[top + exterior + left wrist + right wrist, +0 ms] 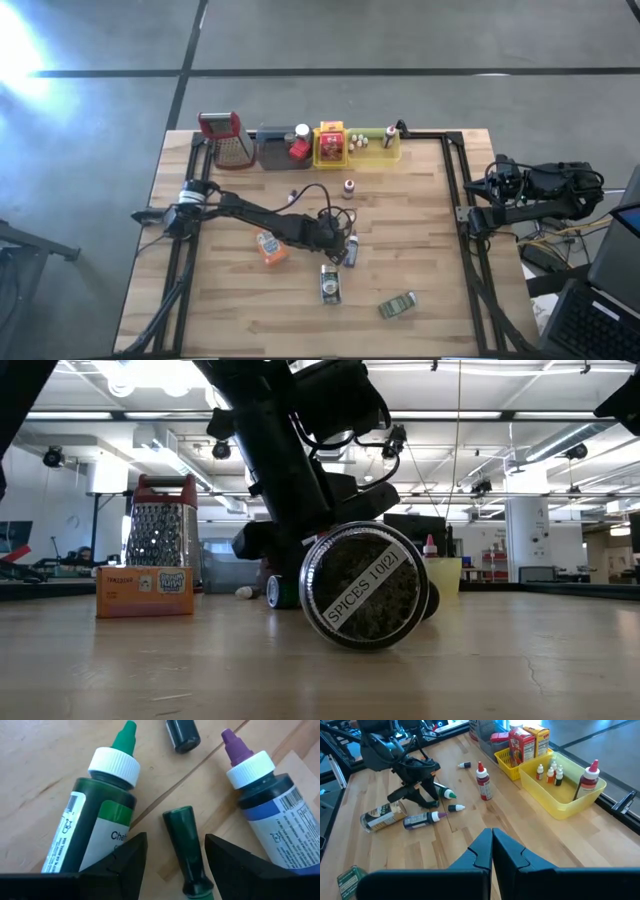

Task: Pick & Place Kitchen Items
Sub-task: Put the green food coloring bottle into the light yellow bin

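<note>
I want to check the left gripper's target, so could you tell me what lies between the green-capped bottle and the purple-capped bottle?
In the left wrist view, a small dark green tube lies between the green-capped bottle and purple-capped bottle, within the open left gripper.

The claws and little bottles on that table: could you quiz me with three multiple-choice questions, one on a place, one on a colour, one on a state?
1. The left claw is: A at the table's right edge; B over its middle; C off it.
2. The blue bottle's tip is: A orange; B green; C purple.
3. The right claw is: A shut; B wide open; C gripping a packet.
B: the high view shows it mid-table. C: the left wrist view shows a purple tip. A: its fingers meet with nothing between.
</note>
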Robot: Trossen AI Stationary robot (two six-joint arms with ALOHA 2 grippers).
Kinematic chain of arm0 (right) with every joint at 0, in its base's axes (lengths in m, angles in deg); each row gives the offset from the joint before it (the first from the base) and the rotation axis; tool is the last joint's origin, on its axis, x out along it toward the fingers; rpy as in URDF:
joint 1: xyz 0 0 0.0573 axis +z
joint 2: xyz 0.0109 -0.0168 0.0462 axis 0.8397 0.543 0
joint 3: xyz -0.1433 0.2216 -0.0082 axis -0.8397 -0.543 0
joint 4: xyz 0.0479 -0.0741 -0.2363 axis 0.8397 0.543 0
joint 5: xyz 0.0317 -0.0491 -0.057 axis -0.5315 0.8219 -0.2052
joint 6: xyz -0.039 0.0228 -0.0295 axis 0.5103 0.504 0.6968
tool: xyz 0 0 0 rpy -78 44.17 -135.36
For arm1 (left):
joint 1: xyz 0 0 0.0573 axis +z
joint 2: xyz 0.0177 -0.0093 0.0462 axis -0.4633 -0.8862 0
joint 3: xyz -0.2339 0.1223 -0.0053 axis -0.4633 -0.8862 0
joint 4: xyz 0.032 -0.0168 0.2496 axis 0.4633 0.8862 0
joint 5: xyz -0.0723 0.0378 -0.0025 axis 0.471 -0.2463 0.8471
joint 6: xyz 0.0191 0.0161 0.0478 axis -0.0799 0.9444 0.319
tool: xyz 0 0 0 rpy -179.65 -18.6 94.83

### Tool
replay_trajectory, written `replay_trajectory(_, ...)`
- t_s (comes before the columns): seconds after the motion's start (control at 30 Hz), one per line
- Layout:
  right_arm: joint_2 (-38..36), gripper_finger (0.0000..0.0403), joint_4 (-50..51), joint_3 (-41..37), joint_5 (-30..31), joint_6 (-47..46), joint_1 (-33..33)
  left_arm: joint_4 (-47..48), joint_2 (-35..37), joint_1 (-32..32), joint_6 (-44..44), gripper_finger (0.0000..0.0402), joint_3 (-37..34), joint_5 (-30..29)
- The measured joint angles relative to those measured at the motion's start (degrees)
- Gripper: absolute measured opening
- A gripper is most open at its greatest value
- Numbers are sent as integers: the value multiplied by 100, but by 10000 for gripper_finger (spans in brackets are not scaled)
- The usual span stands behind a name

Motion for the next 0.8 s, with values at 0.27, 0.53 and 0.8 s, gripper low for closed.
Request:
replay_trajectory(0.27,-1,8,1,0,2,0,2,1,-128,0,9,204,15,-6)
replay_trajectory(0.53,-2,8,0,0,2,0,0,67,-128,4,48,145,24,-25)
replay_trajectory(0.8,-4,8,1,0,2,0,0,53,-125,2,63,101,22,-24)
